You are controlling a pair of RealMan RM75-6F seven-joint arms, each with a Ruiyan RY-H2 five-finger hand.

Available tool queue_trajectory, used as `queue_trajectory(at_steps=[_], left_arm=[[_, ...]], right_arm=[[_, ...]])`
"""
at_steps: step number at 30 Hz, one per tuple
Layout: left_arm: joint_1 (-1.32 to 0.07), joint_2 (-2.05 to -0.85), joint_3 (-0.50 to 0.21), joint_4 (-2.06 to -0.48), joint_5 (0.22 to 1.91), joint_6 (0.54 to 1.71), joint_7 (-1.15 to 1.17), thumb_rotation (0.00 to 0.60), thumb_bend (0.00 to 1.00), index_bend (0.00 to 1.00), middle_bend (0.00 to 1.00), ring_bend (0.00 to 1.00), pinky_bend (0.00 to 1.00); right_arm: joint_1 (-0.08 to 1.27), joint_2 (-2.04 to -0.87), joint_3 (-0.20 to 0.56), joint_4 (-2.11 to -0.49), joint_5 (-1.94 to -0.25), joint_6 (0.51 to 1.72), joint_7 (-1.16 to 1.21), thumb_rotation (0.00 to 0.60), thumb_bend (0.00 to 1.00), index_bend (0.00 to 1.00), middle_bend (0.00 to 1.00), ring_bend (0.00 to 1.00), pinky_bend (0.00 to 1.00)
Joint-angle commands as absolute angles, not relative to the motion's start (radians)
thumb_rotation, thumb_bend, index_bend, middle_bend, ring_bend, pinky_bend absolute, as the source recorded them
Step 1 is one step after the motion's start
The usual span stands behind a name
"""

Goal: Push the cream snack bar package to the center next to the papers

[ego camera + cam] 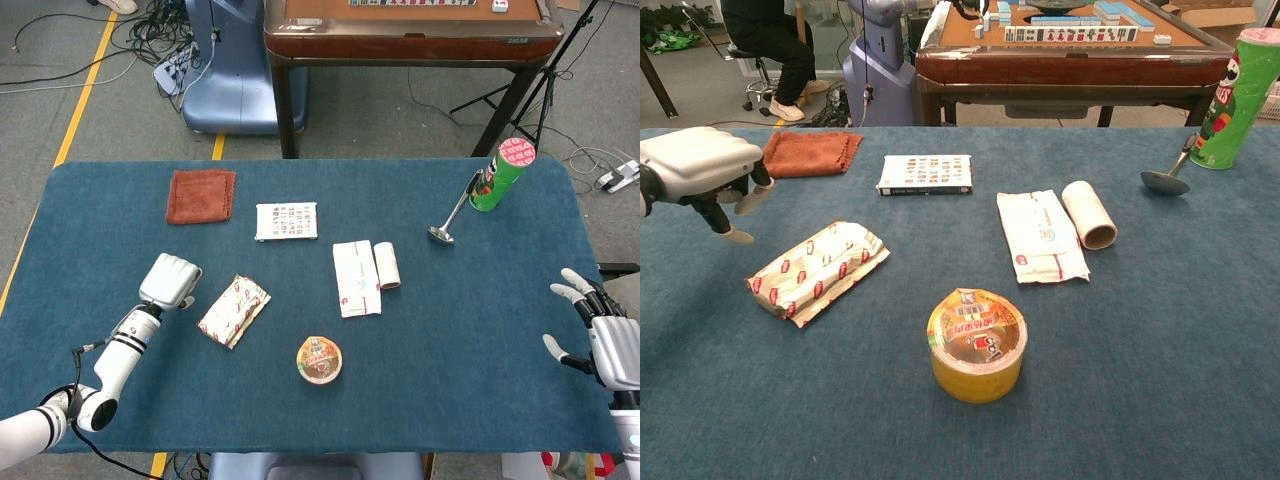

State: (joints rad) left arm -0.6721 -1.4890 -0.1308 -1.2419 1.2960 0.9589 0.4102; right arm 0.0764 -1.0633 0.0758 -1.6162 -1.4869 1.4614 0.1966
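The cream snack bar package (233,311) (818,271), printed with red marks, lies diagonally on the blue table left of centre. My left hand (170,280) (705,170) hovers to its left, apart from it, fingers curled downward and holding nothing. The white folded papers (356,277) (1042,235) lie at the table's centre with a cardboard roll (387,266) (1088,213) against their right side. A stretch of bare cloth separates the package from the papers. My right hand (600,335) stays at the right edge with fingers spread, seen only in the head view.
A yellow cup with a foil lid (319,360) (977,344) stands in front of the papers. A flat printed box (287,221) (926,174) and an orange cloth (201,196) (810,152) lie further back. A green can (501,174) and a metal spoon (450,217) are at the back right.
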Motion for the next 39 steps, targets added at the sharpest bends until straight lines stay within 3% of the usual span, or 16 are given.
queue_trajectory(at_steps=[1, 14, 24, 39], left_arm=[[-0.638, -1.419, -0.109, -1.362, 1.266, 0.978, 0.462, 0.600, 0.00, 0.96, 1.00, 1.00, 1.00], [-0.632, -1.368, -0.072, -1.566, 1.159, 0.952, 0.576, 0.600, 0.00, 0.96, 1.00, 1.00, 1.00], [-0.648, -1.414, -0.060, -1.536, 1.136, 0.940, 0.576, 0.600, 0.00, 0.96, 1.00, 1.00, 1.00], [-0.705, -1.510, -0.122, -1.429, 1.104, 0.946, 0.551, 0.600, 0.00, 0.96, 1.00, 1.00, 1.00]], right_arm=[[0.076, -1.064, 0.075, -1.618, -1.488, 1.462, 0.192, 0.600, 0.25, 0.24, 0.11, 0.08, 0.24], [0.074, -1.060, 0.076, -1.621, -1.486, 1.464, 0.196, 0.600, 0.25, 0.24, 0.11, 0.08, 0.24], [0.073, -1.055, 0.078, -1.622, -1.482, 1.464, 0.204, 0.600, 0.25, 0.24, 0.11, 0.08, 0.24], [0.075, -1.053, 0.080, -1.621, -1.477, 1.458, 0.205, 0.600, 0.25, 0.24, 0.11, 0.08, 0.24]])
